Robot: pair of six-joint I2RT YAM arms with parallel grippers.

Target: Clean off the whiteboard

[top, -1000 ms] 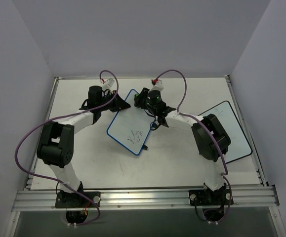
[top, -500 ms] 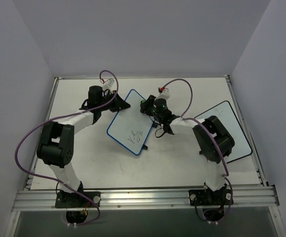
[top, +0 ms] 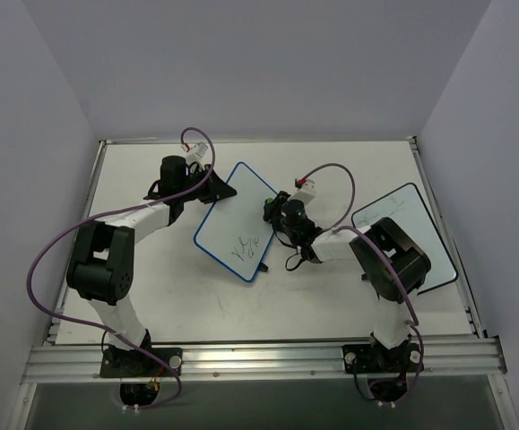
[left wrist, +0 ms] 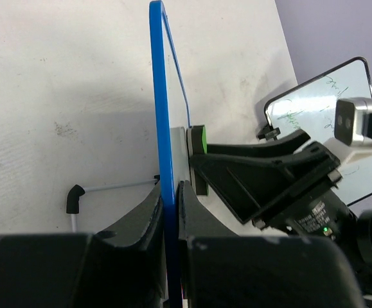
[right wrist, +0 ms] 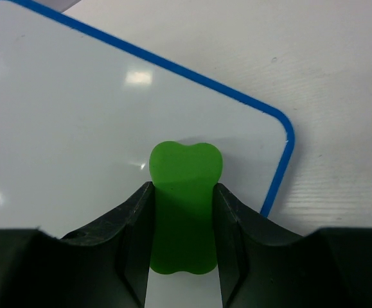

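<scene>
The left gripper (left wrist: 171,192) is clamped on the rim of the rounded white whiteboard with the thin blue frame (top: 241,215), fingers pressed together on either side of it. The board sits mid-table, between the two arms. Whether its low end rests on the white table (top: 196,296) I cannot tell.

The right gripper (right wrist: 184,192) pinches a small green waisted eraser (right wrist: 186,170) and has it flat against the board's face, close to a rounded corner. The dark handwriting (top: 246,244) lies at the other, nearer end — untouched, so the wiping proper looks barely begun.

The risks, as I judge them:
- The board is held by one edge only, so a hard push could twist it in that grip or lever it loose.
- The eraser sits across the board from the left fingers (left wrist: 192,212), but a careless stroke could clip them.
- It could also run off the corner.

The black-framed board (top: 420,237) lies well apart — not the target.
</scene>
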